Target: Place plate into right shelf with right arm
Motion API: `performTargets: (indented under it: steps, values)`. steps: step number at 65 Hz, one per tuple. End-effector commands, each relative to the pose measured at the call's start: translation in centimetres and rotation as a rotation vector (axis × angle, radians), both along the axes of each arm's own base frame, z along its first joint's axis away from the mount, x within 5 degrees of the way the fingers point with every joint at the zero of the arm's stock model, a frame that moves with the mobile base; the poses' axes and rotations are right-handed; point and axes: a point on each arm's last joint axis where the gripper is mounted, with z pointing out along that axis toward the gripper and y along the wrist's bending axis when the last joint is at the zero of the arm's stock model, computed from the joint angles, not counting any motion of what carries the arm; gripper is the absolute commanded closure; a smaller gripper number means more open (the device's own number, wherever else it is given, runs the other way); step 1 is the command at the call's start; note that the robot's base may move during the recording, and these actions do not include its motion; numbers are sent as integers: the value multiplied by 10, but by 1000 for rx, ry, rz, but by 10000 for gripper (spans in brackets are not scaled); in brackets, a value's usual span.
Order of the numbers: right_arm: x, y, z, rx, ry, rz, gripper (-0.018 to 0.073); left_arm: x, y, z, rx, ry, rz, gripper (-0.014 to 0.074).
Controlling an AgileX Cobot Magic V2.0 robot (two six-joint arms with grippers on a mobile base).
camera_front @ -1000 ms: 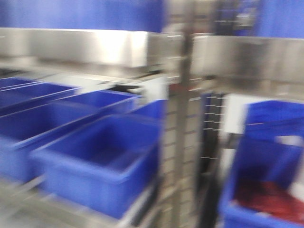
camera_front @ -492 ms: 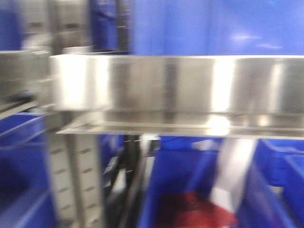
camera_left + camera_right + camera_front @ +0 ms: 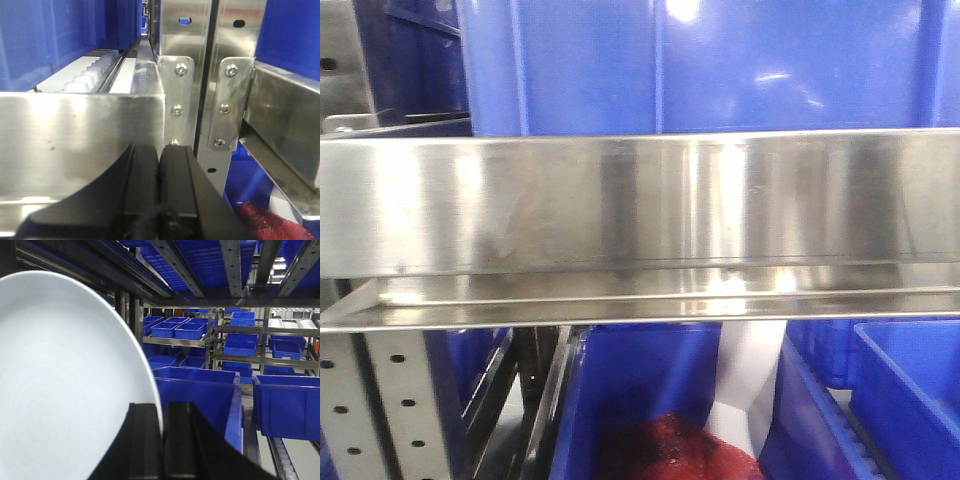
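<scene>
1. Stainless-steel rack (image 3: 640,205) filled the front view with 1 wide brushed shelf edge, and a perforated upright (image 3: 390,410) stood below it at the left.
2. Large blue plastic bins (image 3: 720,65) sat above and below that edge.
3. Plain white round plate (image 3: 65,390) stood on edge in the right wrist view, in front of more blue bins.
4. Right gripper (image 3: 161,412) had its 2 black jaws clamped on the plate's rim.
5. Left gripper (image 3: 160,150) had its jaws pressed together on nothing, close to a steel shelf edge.

I see the plate (image 3: 65,390) cut by the left and bottom edges, its rim partly behind the right gripper (image 3: 161,411). Red contents (image 3: 670,452) in 1 bin (image 3: 620,390): unidentifiable.
</scene>
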Motion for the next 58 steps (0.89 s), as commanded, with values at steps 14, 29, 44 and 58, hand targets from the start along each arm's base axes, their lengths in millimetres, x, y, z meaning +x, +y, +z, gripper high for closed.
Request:
performTargets:
  steps: [14, 29, 44, 58]
  values:
    - [-3, -3, 16, 44, -101, -27, 503, 0, 0, 5, -15, -82, 5, 643]
    - [-3, -3, 16, 44, -101, -27, 503, 0, 0, 5, -15, -82, 5, 643]
    - [-3, -3, 16, 44, -103, -27, 503, 0, 0, 5, -15, -82, 5, 643]
    - [-4, -4, 18, 57, -129, -34, 503, 0, 0, 5, -15, -82, 5, 643]
